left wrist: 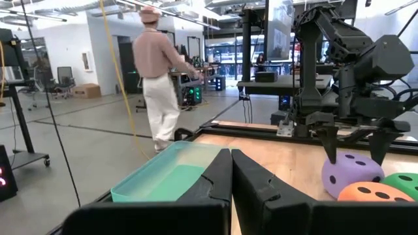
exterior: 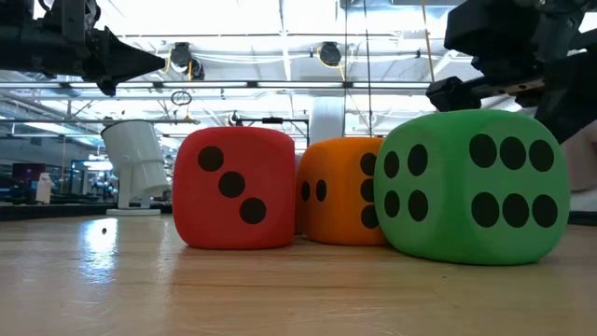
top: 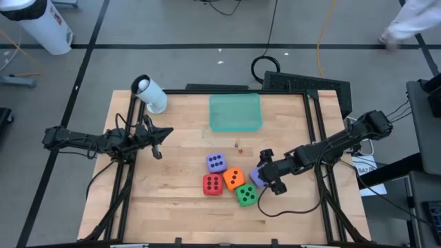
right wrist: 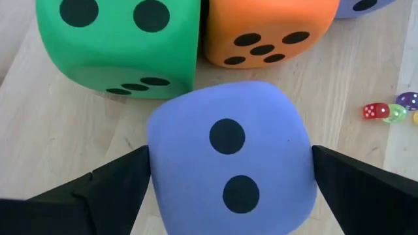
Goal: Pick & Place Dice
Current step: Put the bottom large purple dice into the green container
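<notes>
No writing is legible. Right of centre, the right pincer [right wrist: 228,170] straddles a purple die [right wrist: 228,156], fingers spread; left pincer [left wrist: 230,173] pressed together.

From above I see my right hand [top: 267,174] spread around a purple die [top: 257,176], beside the orange die [top: 233,178] and green die [top: 247,195]. The red die [top: 212,184] and second purple die [top: 216,162] sit near. My left hand [top: 157,140] waits well apart above the surface [top: 172,207].
</notes>
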You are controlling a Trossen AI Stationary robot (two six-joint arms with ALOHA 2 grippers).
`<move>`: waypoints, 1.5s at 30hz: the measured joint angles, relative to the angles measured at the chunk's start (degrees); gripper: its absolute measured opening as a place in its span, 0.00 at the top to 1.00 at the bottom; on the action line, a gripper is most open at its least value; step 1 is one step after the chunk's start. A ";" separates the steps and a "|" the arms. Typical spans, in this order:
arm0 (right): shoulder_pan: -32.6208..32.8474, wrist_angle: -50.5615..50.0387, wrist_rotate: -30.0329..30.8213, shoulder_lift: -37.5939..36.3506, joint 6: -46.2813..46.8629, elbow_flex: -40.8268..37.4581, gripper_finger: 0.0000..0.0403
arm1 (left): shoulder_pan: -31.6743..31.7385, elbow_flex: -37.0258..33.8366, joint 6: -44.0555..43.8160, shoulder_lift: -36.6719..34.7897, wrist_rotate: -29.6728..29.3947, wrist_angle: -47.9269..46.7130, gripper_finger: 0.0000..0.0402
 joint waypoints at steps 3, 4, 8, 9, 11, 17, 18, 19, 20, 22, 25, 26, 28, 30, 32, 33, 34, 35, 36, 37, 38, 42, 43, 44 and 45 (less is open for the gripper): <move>-0.27 0.44 -0.77 -0.04 1.36 -1.06 0.01 | -0.01 0.00 0.00 0.00 0.00 0.00 0.99; -0.37 0.56 -1.15 -0.02 1.89 -1.35 0.01 | 0.00 0.00 0.00 0.00 0.00 0.00 0.99; -0.40 1.64 -1.61 0.04 4.38 -1.44 0.02 | 0.00 0.00 0.00 0.00 0.02 0.00 0.99; -0.46 2.52 -1.86 0.02 4.52 -1.45 0.02 | -0.01 0.00 0.00 0.01 0.01 0.00 0.99; -0.48 4.20 -1.97 -0.40 4.30 -1.43 0.02 | 0.00 0.00 0.00 0.00 0.02 0.00 0.99; -2.07 2.83 -4.14 -4.84 2.77 0.15 0.02 | -0.01 0.00 0.00 0.00 0.02 -0.04 0.99; -2.52 3.00 -4.10 -5.98 2.46 0.74 0.02 | 0.00 0.00 0.00 0.02 0.04 -0.04 0.99; -3.07 3.24 -4.02 -7.01 2.14 1.22 0.02 | -0.02 0.00 0.00 0.00 0.02 -0.04 0.99; -3.59 3.16 -3.76 -7.96 1.49 1.62 0.02 | -0.01 0.00 0.02 0.00 0.02 -0.04 0.99; -4.74 2.49 -3.23 -9.78 0.59 1.90 0.02 | -0.02 0.00 0.11 0.02 0.02 -0.04 0.99; -6.89 4.20 -1.26 -12.20 -0.08 3.12 0.02 | -0.01 0.00 0.10 0.00 0.02 -0.04 0.99; -7.69 5.39 -0.21 -12.96 -0.13 3.48 0.02 | 0.00 0.00 0.09 0.02 0.02 -0.04 0.99; -9.88 7.50 1.16 -13.45 -0.25 4.41 0.02 | 0.00 0.00 0.09 0.02 0.02 -0.04 0.99; -12.67 8.70 1.18 -13.04 -0.31 6.61 0.02 | -0.02 0.00 0.09 0.02 0.02 0.02 0.99; -15.64 8.59 0.96 -11.84 -1.41 9.91 0.02 | 0.00 0.00 0.09 0.02 0.01 0.03 0.99; -17.22 8.36 0.13 -10.89 -2.28 11.88 0.02 | -0.01 0.00 0.07 0.02 -0.01 0.01 0.99; -18.69 7.71 -0.33 -9.71 -3.23 13.81 0.03 | -0.02 0.00 0.07 0.01 -0.08 0.07 0.99; -20.08 6.76 -0.27 -8.21 -4.34 15.85 0.03 | -0.01 0.00 0.07 0.00 -0.16 0.13 0.99; -21.43 6.08 -0.18 -6.54 -5.47 17.99 0.03 | 0.00 0.00 0.07 0.01 -0.31 0.12 0.99; -22.84 5.78 -0.26 -4.72 -6.77 20.19 0.04 | -0.02 0.00 0.07 0.02 -0.38 0.10 0.99; -24.18 5.50 -0.26 -2.75 -8.08 22.58 0.05 | -0.01 0.00 0.07 0.01 -0.40 0.14 0.99; -29.55 2.29 -0.22 5.40 -12.15 31.90 0.09 | -0.02 0.00 0.05 0.02 -0.41 0.15 0.99; -30.90 1.17 -0.25 7.58 -12.90 34.05 0.10 | 0.00 0.00 0.04 0.02 -0.42 0.15 0.99; -32.27 0.20 -0.28 9.68 -13.43 35.98 0.10 | 0.00 0.00 0.04 0.02 -0.42 0.14 0.99; -33.62 -0.46 -0.76 11.79 -13.72 37.70 0.10 | 0.00 0.00 0.04 0.02 -0.42 0.13 0.99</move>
